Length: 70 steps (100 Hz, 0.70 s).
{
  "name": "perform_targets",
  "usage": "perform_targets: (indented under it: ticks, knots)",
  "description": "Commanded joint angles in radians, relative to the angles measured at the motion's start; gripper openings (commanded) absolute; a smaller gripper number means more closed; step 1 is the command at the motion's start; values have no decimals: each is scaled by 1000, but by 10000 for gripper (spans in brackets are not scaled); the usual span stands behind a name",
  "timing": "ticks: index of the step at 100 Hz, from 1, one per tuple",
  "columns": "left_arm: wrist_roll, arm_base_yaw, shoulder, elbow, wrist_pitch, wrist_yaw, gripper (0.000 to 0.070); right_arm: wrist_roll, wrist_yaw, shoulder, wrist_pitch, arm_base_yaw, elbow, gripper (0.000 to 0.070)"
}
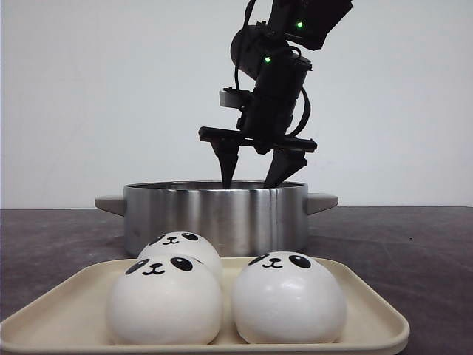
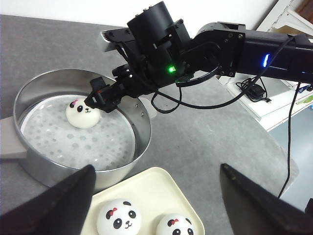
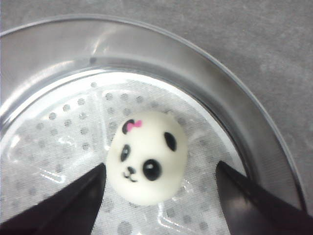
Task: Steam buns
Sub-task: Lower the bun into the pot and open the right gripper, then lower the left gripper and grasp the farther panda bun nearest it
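Three white panda buns (image 1: 164, 299) (image 1: 288, 296) (image 1: 181, 248) sit on a cream tray (image 1: 66, 310) in front of a steel pot (image 1: 214, 211). A fourth bun (image 3: 147, 156) lies inside the pot on a white perforated liner (image 3: 73, 127); it also shows in the left wrist view (image 2: 82, 113). My right gripper (image 1: 249, 177) hangs open just above the pot, its fingers on either side of that bun and not closed on it (image 3: 160, 165). My left gripper (image 2: 156, 169) is wide open and empty, high up on the tray's (image 2: 156, 191) near side, with two buns (image 2: 118, 220) (image 2: 176, 226) below it.
The pot has grey side handles (image 1: 321, 201) and stands on a dark grey table. A black cable and adapter (image 2: 254, 90) lie on a white shelf beyond the right arm. White shelving (image 2: 288, 98) stands past the table's edge.
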Motion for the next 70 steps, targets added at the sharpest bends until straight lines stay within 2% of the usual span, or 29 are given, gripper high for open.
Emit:
perform_targets:
  ticks: [1, 7, 8, 10, 11, 15, 35, 58, 70]
  knots:
    - [21, -5, 11, 15, 8, 2, 474, -12, 2, -37, -24, -2, 43, 387]
    - [21, -5, 20, 14, 7, -6, 474, -12, 3, -69, -58, -2, 58, 187]
    - [21, -6, 23, 14, 7, -7, 474, -13, 3, -80, -66, -2, 60, 113]
    - [21, -6, 29, 14, 7, -8, 474, -15, 3, -100, -79, -2, 61, 10]
    - [21, -6, 32, 14, 7, -8, 474, -15, 3, -106, -82, -2, 61, 0]
    - [21, -8, 48, 13, 7, -8, 474, -21, 5, -156, -110, -1, 61, 17]
    - [12, -34, 212, 13, -28, -15, 474, -61, 19, -451, -221, 88, 61, 16]
    - [-13, -122, 490, 13, -48, -48, 482, -75, 168, -758, -237, 265, 61, 14]
    - [-14, -186, 628, 13, -32, -74, 561, -74, 247, -857, -241, 319, 61, 14]
